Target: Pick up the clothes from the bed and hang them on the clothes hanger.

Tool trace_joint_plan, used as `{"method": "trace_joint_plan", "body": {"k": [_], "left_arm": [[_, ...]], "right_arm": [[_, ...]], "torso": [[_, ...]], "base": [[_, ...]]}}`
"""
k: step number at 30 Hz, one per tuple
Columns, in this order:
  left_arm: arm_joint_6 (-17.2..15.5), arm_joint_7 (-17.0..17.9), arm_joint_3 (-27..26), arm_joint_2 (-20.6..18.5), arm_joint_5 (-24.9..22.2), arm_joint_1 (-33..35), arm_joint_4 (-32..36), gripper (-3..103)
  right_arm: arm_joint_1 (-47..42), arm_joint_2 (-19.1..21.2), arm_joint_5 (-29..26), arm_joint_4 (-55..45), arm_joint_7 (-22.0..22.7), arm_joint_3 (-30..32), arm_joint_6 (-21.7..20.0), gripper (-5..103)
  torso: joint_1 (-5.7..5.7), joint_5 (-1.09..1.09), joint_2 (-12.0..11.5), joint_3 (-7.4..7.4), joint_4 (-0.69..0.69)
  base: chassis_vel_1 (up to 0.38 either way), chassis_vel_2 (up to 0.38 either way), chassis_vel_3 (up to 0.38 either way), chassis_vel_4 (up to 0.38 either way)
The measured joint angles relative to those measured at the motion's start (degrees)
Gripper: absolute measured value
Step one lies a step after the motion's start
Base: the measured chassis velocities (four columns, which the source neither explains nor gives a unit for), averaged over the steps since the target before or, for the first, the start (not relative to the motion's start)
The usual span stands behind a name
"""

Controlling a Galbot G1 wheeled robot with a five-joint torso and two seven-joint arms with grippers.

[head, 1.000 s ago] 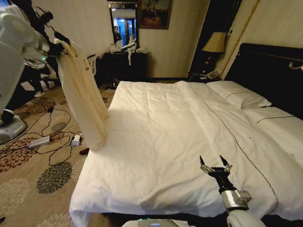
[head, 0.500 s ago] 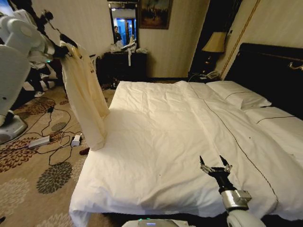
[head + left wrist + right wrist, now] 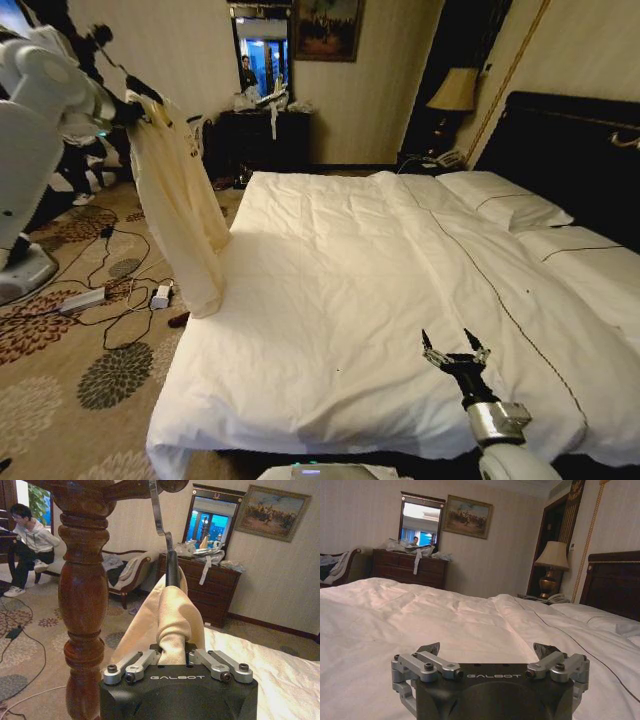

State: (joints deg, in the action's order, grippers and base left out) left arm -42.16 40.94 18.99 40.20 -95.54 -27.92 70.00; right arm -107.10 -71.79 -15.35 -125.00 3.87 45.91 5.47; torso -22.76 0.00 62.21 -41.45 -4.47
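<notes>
Plainly "GALBOT" on left gripper (image 3: 174, 652), seemingly clamping clothes (image 3: 170, 610).

We saw the bed (image 3: 330, 300) spread with a white duvet (image 3: 400, 330), two white pillows (image 3: 505, 205) lying at its headboard end; patterned carpet (image 3: 60, 370) beside its left edge carried cables (image 3: 125, 300).

Left arm (image 3: 50, 85): barely moved.
Shirt (image 3: 180, 205): shifted slightly right, nearer the bed (image 3: 330, 300).
</notes>
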Motion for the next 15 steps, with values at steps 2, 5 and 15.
{"method": "trace_joint_plan", "body": {"k": [2, 5, 15], "left_arm": [[0.01, 0.17, -0.22, -0.12, 0.3, 0.0, 0.49, 26], [0.01, 0.23, -0.23, -0.26, 0.55, -0.05, 0.8, 31], [0.02, 0.13, -0.64, -2.05, 3.13, 0.92, 3.93, 75]], "right_arm": [[0.0, 0.0, 0.0, 0.0, 0.0, 0.0, 0.0, 100], [0.0, 0.0, 0.0, 0.0, 0.0, 0.0, 0.0, 100], [0.0, 0.0, 0.0, 0.0, 0.0, 0.0, 0.0, 100]], "torso": [[0.0, 0.01, 0.0, 0.01, 0.01], [0.0, 0.01, 0.0, 0.0, 0.01], [0.0, 0.0, 0.0, 0.0, 0.0]], "base": [[0.0, 0.0, 0.0, 0.0], [0.0, 0.0, 0.0, 0.0], [0.0, 0.0, 0.0, 0.0]]}}
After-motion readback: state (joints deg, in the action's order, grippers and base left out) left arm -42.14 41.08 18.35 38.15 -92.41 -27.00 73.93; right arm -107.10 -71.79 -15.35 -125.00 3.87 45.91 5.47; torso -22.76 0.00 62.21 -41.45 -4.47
